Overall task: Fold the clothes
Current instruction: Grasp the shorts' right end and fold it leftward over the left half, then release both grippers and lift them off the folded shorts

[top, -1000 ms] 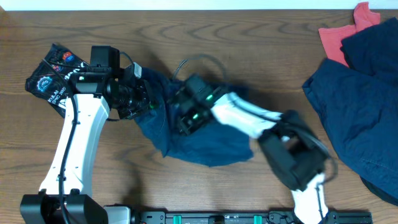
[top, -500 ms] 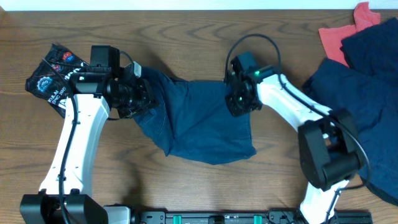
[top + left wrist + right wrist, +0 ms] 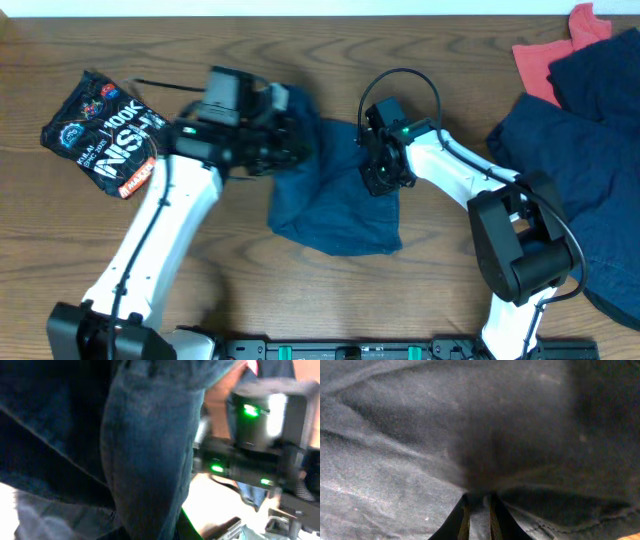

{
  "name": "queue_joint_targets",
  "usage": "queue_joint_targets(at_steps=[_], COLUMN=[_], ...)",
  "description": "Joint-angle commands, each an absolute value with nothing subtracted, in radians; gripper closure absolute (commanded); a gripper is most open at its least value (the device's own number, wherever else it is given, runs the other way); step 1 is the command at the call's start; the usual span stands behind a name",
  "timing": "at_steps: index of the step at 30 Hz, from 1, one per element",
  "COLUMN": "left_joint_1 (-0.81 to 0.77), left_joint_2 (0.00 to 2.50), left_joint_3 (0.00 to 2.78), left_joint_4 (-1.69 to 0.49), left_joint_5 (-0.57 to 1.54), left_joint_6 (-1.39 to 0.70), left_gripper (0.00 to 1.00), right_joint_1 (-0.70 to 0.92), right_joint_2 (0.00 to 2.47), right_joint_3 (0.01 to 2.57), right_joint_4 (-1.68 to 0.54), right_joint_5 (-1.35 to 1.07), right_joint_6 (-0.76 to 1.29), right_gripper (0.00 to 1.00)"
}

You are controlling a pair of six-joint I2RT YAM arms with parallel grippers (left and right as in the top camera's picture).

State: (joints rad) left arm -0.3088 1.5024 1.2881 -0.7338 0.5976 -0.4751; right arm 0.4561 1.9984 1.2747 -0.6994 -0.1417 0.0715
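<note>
A navy blue garment [image 3: 335,205] lies bunched at the table's middle. My left gripper [image 3: 292,140] holds its left edge and has carried it over the cloth; in the left wrist view blue fabric [image 3: 145,460] hangs across the lens and hides the fingers. My right gripper [image 3: 378,172] is shut on the garment's upper right part; the right wrist view shows cloth [image 3: 470,435] pinched between the fingertips [image 3: 479,505].
A black printed garment [image 3: 100,135] lies folded at the far left. A pile of dark blue clothes [image 3: 585,170] with a red piece [image 3: 550,55] lies at the right. The table [image 3: 200,290] is brown wood.
My left gripper has swung right, dragging the garment's left edge over toward the right gripper. The garment is narrower now. The right gripper has barely moved since half a second ago.
</note>
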Motion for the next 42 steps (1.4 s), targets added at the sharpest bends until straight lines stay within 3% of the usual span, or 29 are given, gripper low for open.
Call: queue_joint_targets(at_steps=[1,6,7,11,12,16,25,28,31,34,42], left_joint_1=[-0.41,-0.539,-0.56,-0.611,-0.617,-0.616,-0.534,-0.5,-0.469,-0.443,-0.422], left_joint_2=[1.502,1.514,1.516,1.518,1.518,1.518,1.518,1.518,1.53,1.57,1.773], left_joint_3=[1.291,1.291,1.291,1.288,1.288,1.288,1.289,1.285,1.28,1.28,1.28], left_joint_4=[-0.716,-0.714,-0.714,-0.707,-0.703,-0.686,-0.732,-0.739,-0.738,-0.723,-0.714], left_joint_5=[0.546,0.45,0.432,0.375,0.37,0.356,0.208,0.137,0.054,0.04,0.072], left_joint_6=[-0.61,-0.642,-0.642,-0.641,-0.641,-0.636,-0.553,-0.545,-0.542,-0.484,-0.437], left_gripper=[0.94,0.93,0.88,0.51,0.49,0.48,0.48,0.46,0.44,0.43,0.42], right_joint_1=[0.483,0.482,0.482,0.48,0.478,0.456,0.303,0.287,0.303,0.343,0.467], right_joint_2=[2.082,2.082,2.082,2.08,2.076,2.03,1.789,1.702,1.653,1.649,1.709], right_joint_3=[1.216,1.216,1.216,1.22,1.227,1.28,1.482,1.502,1.5,1.477,1.285], right_joint_4=[-0.702,-0.707,-0.711,-0.742,-0.759,-0.845,-1.079,-1.089,-1.094,-1.099,-1.014], right_joint_5=[-0.157,-0.157,-0.157,-0.157,-0.157,-0.149,0.098,0.022,-0.147,-0.251,-0.326], right_joint_6=[0.107,0.112,0.112,0.113,0.124,0.134,0.199,0.143,0.052,0.024,0.088], right_gripper=[0.87,0.89,0.89,0.94,0.96,0.95,0.75,0.68,0.68,0.6,0.65])
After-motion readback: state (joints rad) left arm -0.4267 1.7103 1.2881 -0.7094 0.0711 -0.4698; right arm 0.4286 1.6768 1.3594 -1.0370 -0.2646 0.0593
